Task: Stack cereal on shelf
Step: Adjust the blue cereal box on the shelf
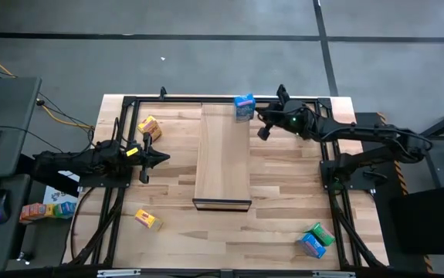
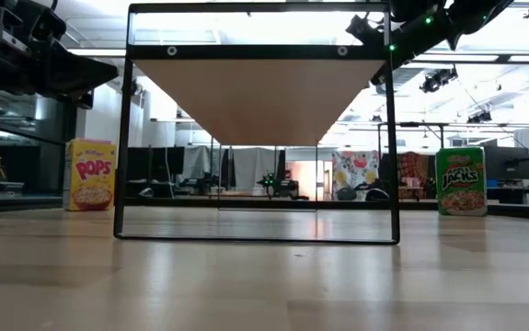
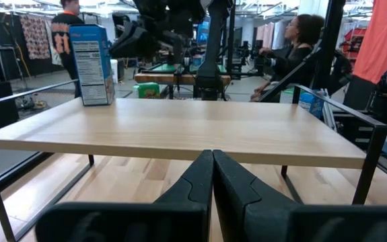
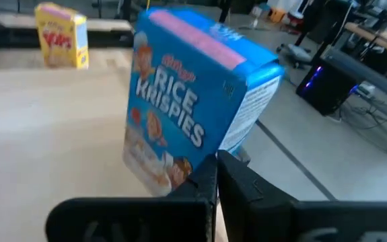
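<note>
At the table's left edge, the left gripper point(image 1: 160, 159) hovers well above the tabletop beside the shelf with its two dark fingers point(image 3: 200, 181) pressed together on nothing. Just behind it a small yellow cereal box point(image 1: 149, 127) stands on the striped tabletop point(image 1: 283, 193), and a second yellow box point(image 1: 147, 220) lies near the front left.

In the middle sits the long pale wooden shelf board with a dark front edge point(image 1: 223, 154), raised on a thin black frame point(image 2: 394, 184). A small blue cereal box point(image 1: 244, 106) stands at its far right corner, upright on the board.

Right of that box, the right gripper point(image 1: 263, 122) is just beside it, its fingers point(image 4: 203, 181) closed together and empty, close against the box's lower edge. At the front right corner of the table a green box point(image 1: 321, 233) and another blue box point(image 1: 311, 245) lie touching.
</note>
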You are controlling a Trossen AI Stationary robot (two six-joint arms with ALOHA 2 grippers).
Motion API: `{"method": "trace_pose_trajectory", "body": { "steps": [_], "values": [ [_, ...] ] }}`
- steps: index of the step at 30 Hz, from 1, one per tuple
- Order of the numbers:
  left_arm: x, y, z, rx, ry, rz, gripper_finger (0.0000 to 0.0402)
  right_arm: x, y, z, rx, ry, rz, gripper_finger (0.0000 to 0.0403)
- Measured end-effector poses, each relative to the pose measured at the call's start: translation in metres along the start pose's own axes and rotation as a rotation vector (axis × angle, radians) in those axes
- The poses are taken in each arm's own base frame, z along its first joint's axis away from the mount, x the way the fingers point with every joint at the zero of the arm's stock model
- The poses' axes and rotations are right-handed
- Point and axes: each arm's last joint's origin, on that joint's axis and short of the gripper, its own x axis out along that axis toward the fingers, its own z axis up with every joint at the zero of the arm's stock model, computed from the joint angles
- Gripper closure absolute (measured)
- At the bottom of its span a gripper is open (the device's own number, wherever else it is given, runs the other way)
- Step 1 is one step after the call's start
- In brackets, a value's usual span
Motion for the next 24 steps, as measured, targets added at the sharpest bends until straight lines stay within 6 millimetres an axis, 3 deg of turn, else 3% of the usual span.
{"method": "trace_pose_trajectory", "body": {
  "steps": [13, 24],
  "values": [
    [0.0, 0.0, 0.0, 0.0, 0.0, 0.0, 0.0398, 0.025, 0.007, -0.005, -0.014, -0.042, -0.023, 0.0403],
    [0.0, 0.0, 0.0, 0.0, 0.0, 0.0, 0.0398, 0.032, -0.004, -0.004, 0.057, -0.086, -0.075, 0.0403]
  ]
}}
